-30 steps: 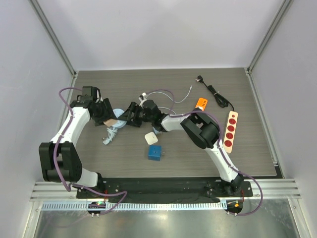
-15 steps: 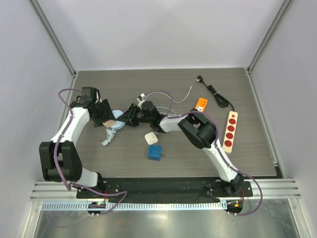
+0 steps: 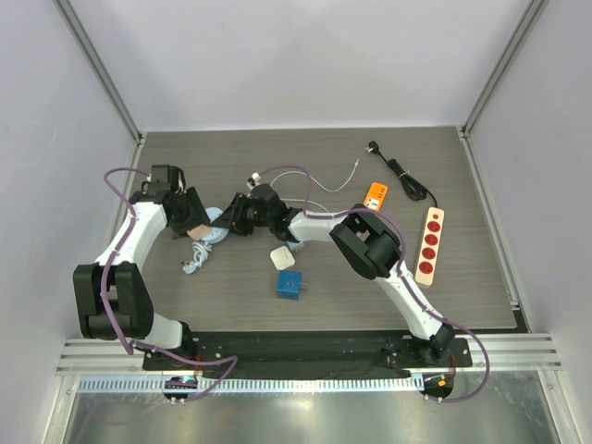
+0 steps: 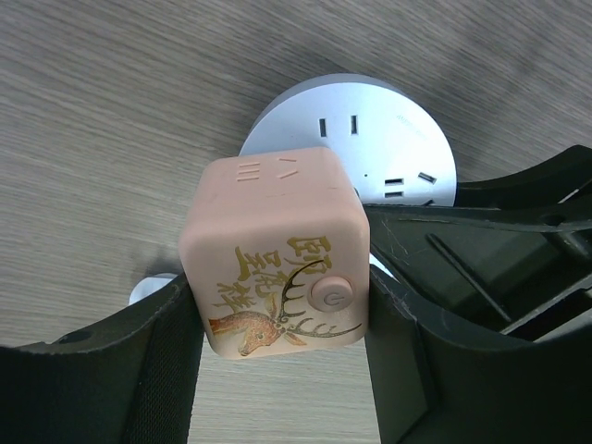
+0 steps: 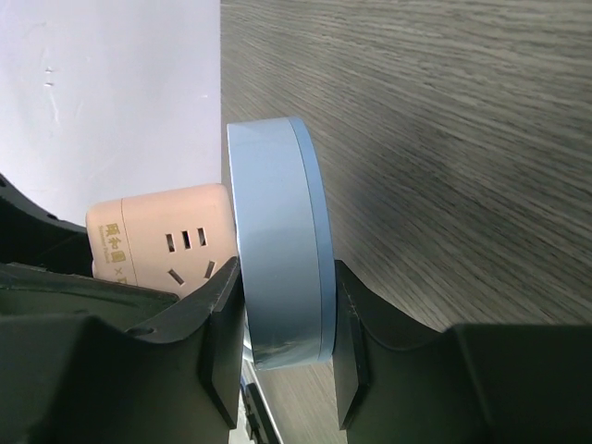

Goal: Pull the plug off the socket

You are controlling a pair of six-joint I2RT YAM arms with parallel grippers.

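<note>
Two claws: facing each other, left of centre (both full).
Left claw (image 4: 277, 319): clamped on the pink plug (image 4: 273, 254).
Right claw (image 5: 282, 324): clamped edgewise on the round blue socket (image 5: 277, 240).
Plug: against the socket's face.

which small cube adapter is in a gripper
The pink deer-print cube, clamped by the left gripper; the white cube and blue cube lie loose.

The plug (image 4: 277, 268) is a pale pink, round-cornered cube with a gold deer, gold characters and a round button on one face. It sits over the rim of the socket (image 4: 388, 139), a light-blue round disc lying level with its slotted face up. Whether the two touch is unclear.
</note>
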